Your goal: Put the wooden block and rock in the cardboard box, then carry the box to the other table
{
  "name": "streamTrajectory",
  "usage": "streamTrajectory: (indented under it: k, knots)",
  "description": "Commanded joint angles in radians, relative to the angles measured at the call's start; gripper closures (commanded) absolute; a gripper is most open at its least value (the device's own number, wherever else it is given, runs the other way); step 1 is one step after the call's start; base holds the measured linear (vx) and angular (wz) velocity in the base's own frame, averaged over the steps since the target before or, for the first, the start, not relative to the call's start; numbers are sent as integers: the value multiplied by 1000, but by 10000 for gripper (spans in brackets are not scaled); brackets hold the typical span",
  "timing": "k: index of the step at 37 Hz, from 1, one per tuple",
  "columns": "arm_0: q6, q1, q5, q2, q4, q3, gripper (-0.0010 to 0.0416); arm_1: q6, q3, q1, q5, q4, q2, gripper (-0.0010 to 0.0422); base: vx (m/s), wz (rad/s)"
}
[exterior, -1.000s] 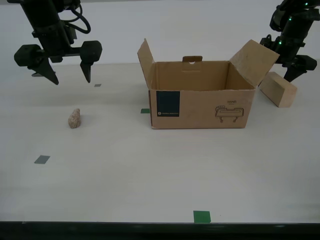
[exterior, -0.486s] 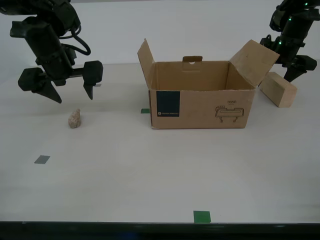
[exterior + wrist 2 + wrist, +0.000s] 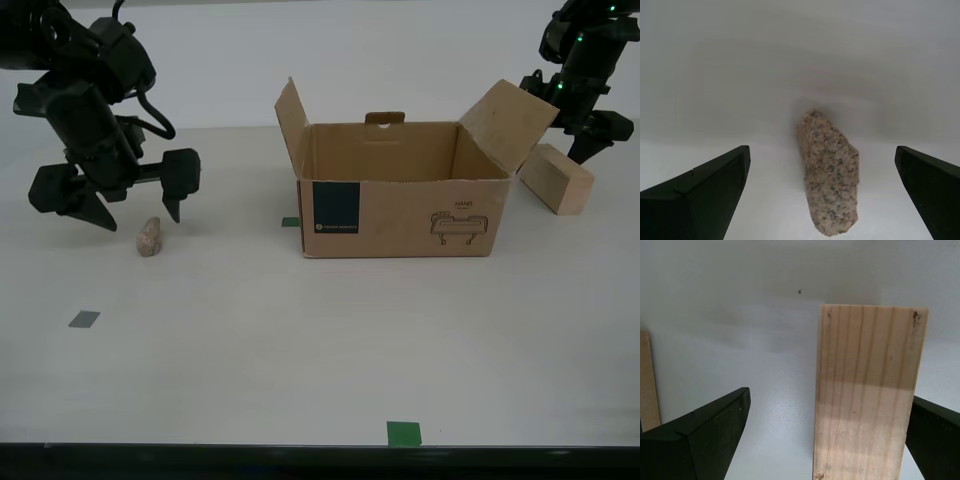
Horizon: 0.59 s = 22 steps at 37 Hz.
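1. My second gripper [image 3: 125, 205], a black two-fingered claw, hangs low over the smooth beige table [image 3: 300, 350] at the exterior view's left, its jaws spread wide and holding nothing.
2. The small, lumpy beige-pink speckled rock [image 3: 149, 237] lies on the table just below and between those fingertips; in the second wrist view the rock [image 3: 830, 172] sits between the two dark fingers [image 3: 700, 195], touching neither.
3. The brown corrugated cardboard box [image 3: 400, 190] stands upright near the middle of the table, top open, side flaps angled outward, with a dark blue square label [image 3: 336, 208] and a small line drawing [image 3: 460, 222] on its front. What I can see of its inside holds no block or rock.
4. The pale tan rectangular wooden block [image 3: 556, 178] rests on the table just beside the box's flap at the exterior view's right, outside the box.
5. My first gripper [image 3: 592, 140] sits over that block, jaws apart and grasping nothing; in the first wrist view the block [image 3: 867, 395] lies between the fingers [image 3: 705, 440], close to one of them, though I cannot tell whether it touches.
6. Small grey [image 3: 84, 319] and green [image 3: 404, 433] squares mark the table surface.
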Motion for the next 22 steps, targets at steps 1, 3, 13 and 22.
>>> streamTrajectory:
  k: [1,3,13,22]
  knots:
    - [0,1,3,-1,-2,0,19,-7,-12,-1,-5,2,0,16,0,0]
    - [1,1,3,-1,-2,0,19,-11,-16,-1,-5,2,0,16,0,0]
    - [2,1,3,-1,-3,0,18,-21,-19,-3,-4,3,0,16,0,0]
    - [2,1,3,-1,-5,0,19,-61,-28,-16,-4,0,0,16,0,0]
